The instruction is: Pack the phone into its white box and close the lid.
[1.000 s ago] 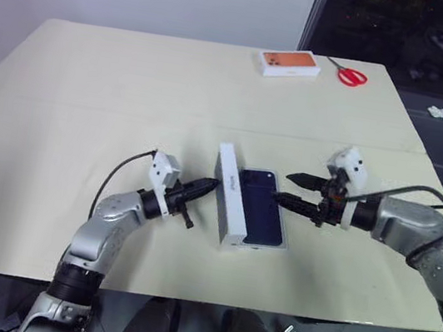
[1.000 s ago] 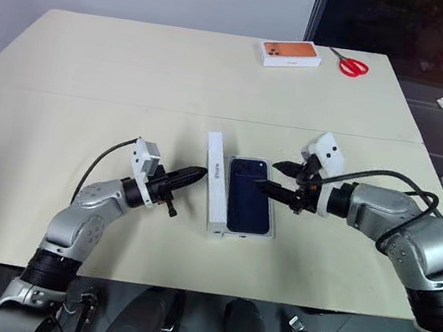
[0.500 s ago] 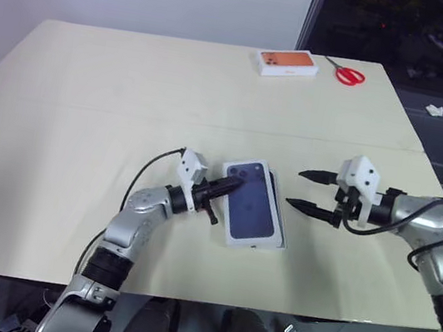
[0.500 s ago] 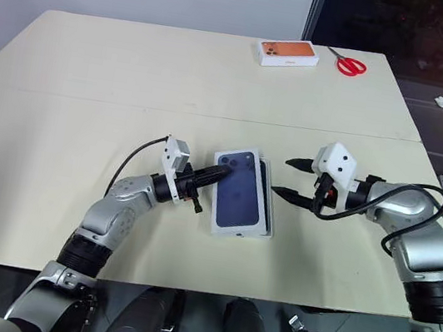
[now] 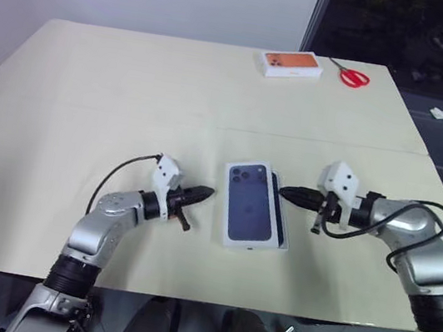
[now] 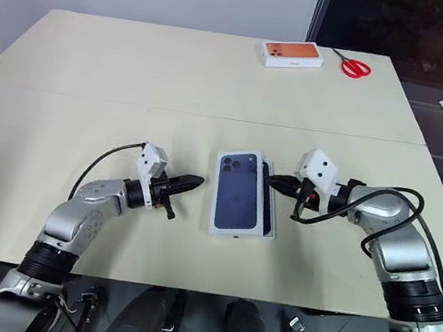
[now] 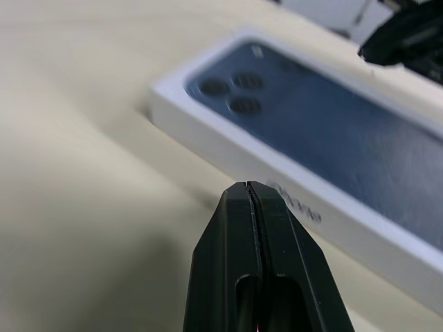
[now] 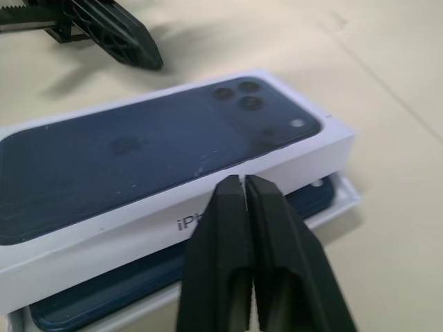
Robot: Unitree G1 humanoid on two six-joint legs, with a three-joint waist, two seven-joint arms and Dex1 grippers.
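Observation:
The lid (image 5: 249,202) lies flat with its dark blue phone picture up, resting askew on the white box (image 5: 286,231), shifted toward my left. A strip of the navy phone (image 8: 313,196) and the box's rim (image 8: 349,196) show under the lid's right side. My left gripper (image 5: 207,190) is shut and empty, pointing at the lid's left wall from a short gap away. My right gripper (image 5: 285,191) is shut and empty, with its tip at the lid's right wall near the far end. In the right wrist view its fingertips (image 8: 232,190) sit close against that wall.
An orange-topped white box (image 5: 289,63) and red scissors (image 5: 351,75) lie at the table's far edge. A seam (image 5: 129,112) crosses the cream tabletop. A dark drop lies past the table's right edge.
The lid, standing on its edge a second ago, now lies flat over the box. My left gripper pushed in toward it, then drew back left. My right gripper shut and moved to the lid's right wall.

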